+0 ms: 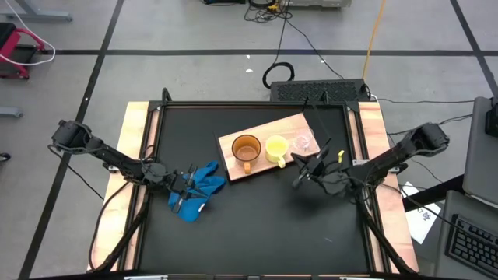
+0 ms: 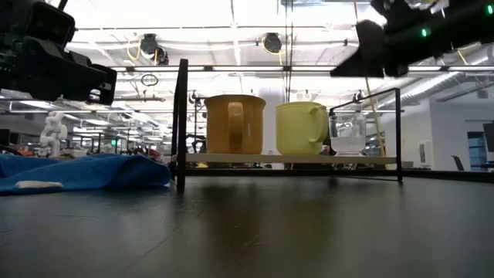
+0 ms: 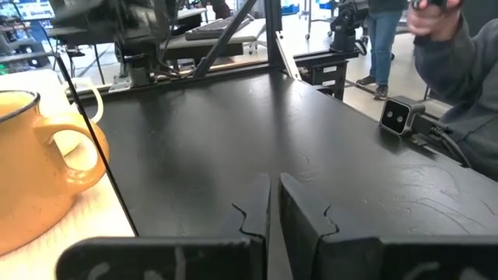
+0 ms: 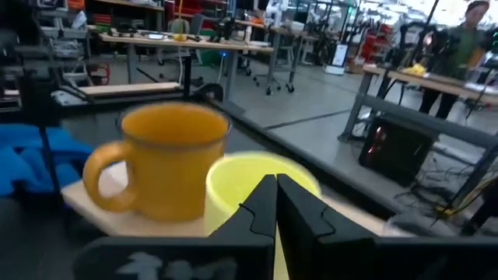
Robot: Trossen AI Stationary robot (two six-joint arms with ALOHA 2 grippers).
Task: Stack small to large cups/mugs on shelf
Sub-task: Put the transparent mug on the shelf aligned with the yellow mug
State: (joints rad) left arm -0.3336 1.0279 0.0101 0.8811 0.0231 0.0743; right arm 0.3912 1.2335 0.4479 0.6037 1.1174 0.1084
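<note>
At centre of the overhead frame we see a flat rectangular light-wood board (image 1: 268, 145), tilted so its long axis runs lower left to upper right. On it, in a row along that axis: large orange-brown mug w/ handle (image 1: 246, 148) at the left end, mid-sized yellow mug w/ handle (image 1: 276, 148) in the middle, small clear plastic cup (image 1: 303, 141) at the right end. All three stand upright, side by side, none nested. The table-level view confirms the same order, left to right.

Right gripper (image 1: 301, 178) sits just below and right of the yellow mug, fingers pressed together, holding nothing. Its wrist view looks straight over the yellow mug toward the orange-brown one. We judge this arm nearer the mugs & cup; the cup lies up and slightly right from it in the overhead frame.

Left gripper (image 1: 179, 199) sits lower left of the board, over a crumpled blue cloth (image 1: 199, 190); fingers nearly together, nothing between them. Orange-brown mug lies up and to the right of it.

A person in a grey sleeve (image 3: 459, 70) shows at upper right of the left wrist view.
</note>
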